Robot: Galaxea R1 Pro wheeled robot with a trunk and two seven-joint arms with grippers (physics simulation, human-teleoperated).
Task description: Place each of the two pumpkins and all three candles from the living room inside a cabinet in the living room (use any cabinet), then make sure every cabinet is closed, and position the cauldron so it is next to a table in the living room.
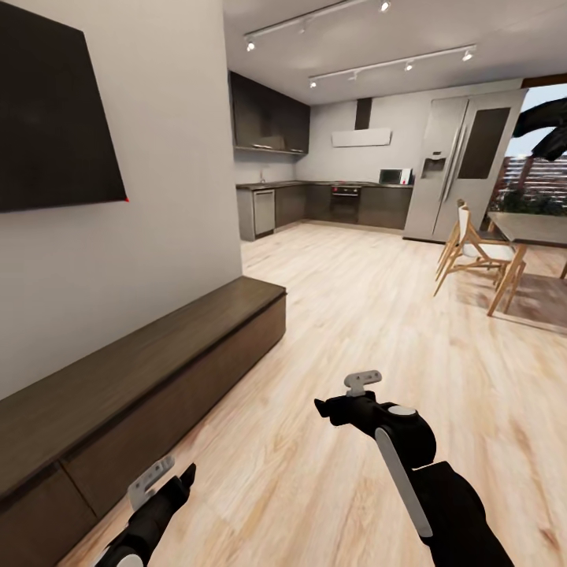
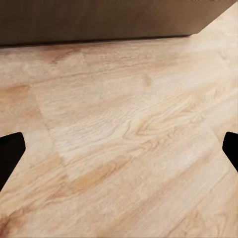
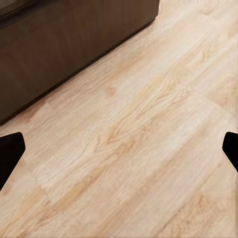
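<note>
The long, low dark-brown cabinet [image 1: 142, 370] runs along the left wall under a black TV, with all its flat fronts closed. My left gripper [image 1: 183, 479] hangs low beside the cabinet's front, and my right gripper [image 1: 324, 409] is over bare floor further out. In the left wrist view the dark fingertips [image 2: 10, 153] stand wide apart over wooden floor, with the cabinet base [image 2: 99, 20] just beyond. The right wrist view also has spread fingertips [image 3: 10, 154] and the cabinet's corner [image 3: 64, 49]. Both grippers are open and hold nothing. The pumpkins, candles, cauldron and coffee table are out of view.
Light wood floor [image 1: 354, 315] stretches ahead to a dark kitchen [image 1: 331, 201] and a tall fridge [image 1: 461, 165]. At the right stand a wooden dining table [image 1: 535, 232] and chairs [image 1: 472, 252]. The black TV [image 1: 55, 118] hangs on the left wall.
</note>
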